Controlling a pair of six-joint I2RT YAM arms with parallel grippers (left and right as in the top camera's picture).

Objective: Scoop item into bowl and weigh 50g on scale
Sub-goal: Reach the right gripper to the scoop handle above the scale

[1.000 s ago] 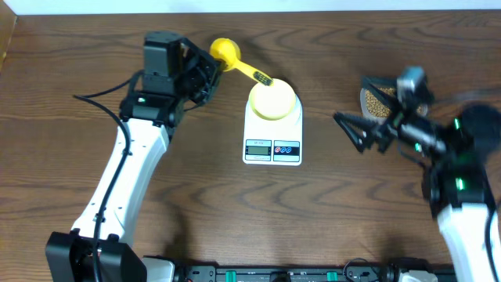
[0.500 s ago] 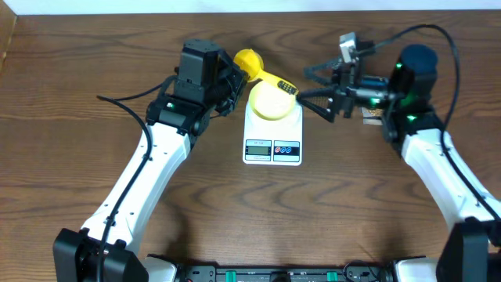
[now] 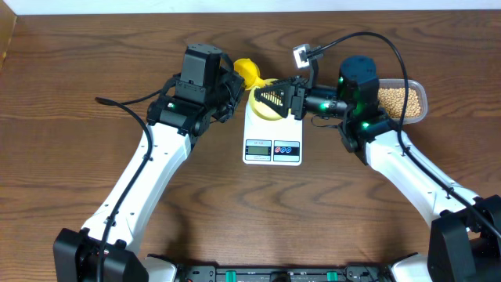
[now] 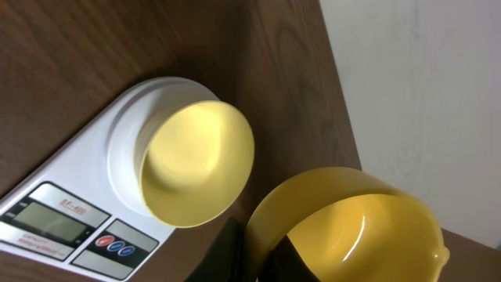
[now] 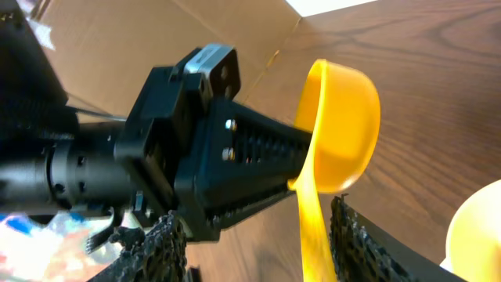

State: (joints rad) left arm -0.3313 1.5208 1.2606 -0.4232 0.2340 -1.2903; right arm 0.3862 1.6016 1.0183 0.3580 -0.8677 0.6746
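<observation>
Overhead view has the yellow scoop (image 3: 249, 73) slung between both arms. The left gripper (image 3: 233, 81) is clamped on the cup end, while the right gripper (image 3: 274, 98) has its jaws apart either side of the handle, not biting it as far as I can see. Its long axis runs from the left jaws across to the right jaws, cup toward the left ones. The empty bowl (image 3: 263, 112) sits on the scale (image 3: 272, 149) right under the right jaws, and the beans (image 3: 395, 99) are in the tub (image 3: 419, 88) well to the right of them. My worry: if the left lets go before the right grips squarely, that thin handle twists or drops and knocks the bowl off.
</observation>
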